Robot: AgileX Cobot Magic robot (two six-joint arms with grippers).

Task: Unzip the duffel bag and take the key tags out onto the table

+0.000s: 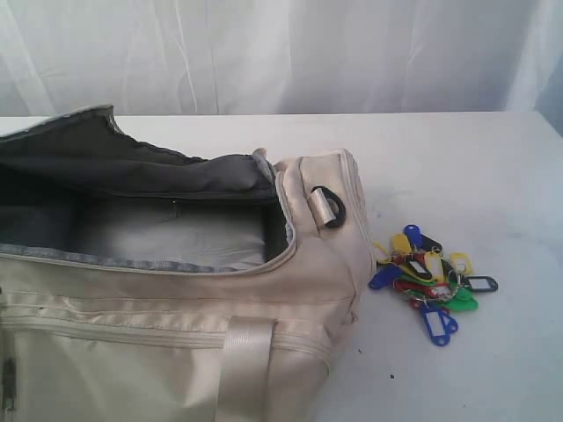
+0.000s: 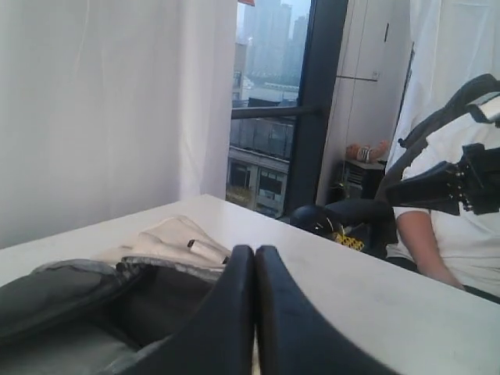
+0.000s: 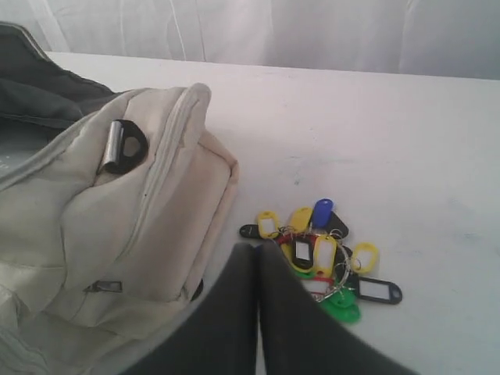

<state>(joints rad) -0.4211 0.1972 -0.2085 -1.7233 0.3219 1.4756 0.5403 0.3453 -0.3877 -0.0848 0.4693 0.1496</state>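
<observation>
1. Duffel bag [image 1: 132,299] lies on the white table [image 1: 457,167] with its top gaping open on the grey lining [image 1: 132,171]. The exterior view cuts it off at the left and bottom edges, and I cannot make out its shadowed far corners.
2. Left gripper [image 2: 255,251] sits above the open bag, fingers pressed together with nothing between them. I cannot see it in the exterior view.
3. Right gripper [image 3: 258,248] is likewise closed and empty, near the bag's end. Its fingers hide part of the bunch.
4. Key tags [image 1: 431,281] lie heaped on the table just beside the bag's right end, not touching it. They are blue, yellow, green, red and black, with inserts too small to read.
5. D-ring [image 1: 330,208], dark, sits on that end.
</observation>
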